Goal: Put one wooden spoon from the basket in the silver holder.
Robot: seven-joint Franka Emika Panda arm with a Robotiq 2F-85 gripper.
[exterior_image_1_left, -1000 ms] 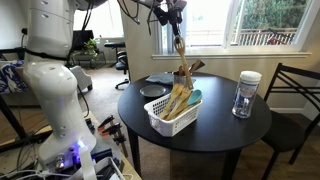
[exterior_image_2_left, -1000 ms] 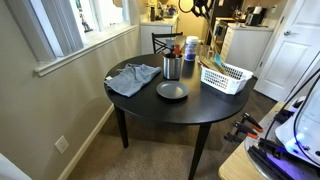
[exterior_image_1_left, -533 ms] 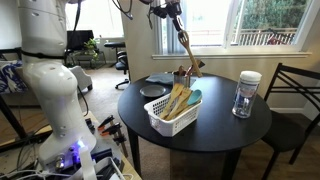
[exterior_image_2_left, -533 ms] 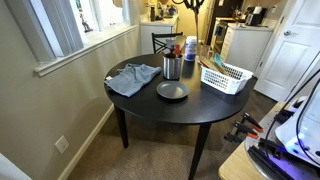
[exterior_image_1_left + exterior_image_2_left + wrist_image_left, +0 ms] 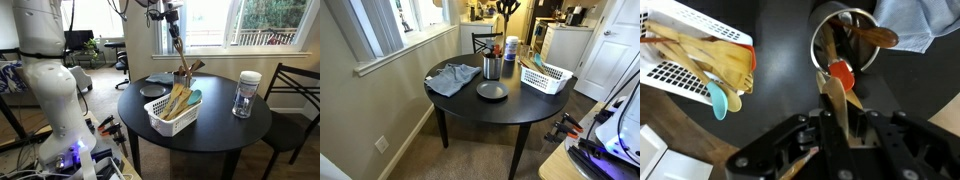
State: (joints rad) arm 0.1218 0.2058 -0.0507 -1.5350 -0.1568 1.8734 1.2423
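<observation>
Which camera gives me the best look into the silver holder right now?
The wrist view: it looks down into the silver holder, showing its rim and the utensils inside. Both exterior views show only its outer wall from the side, never the opening.

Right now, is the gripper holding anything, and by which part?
Yes: the gripper holds a wooden spoon by its upper end, the rest hanging toward the silver holder.
</observation>
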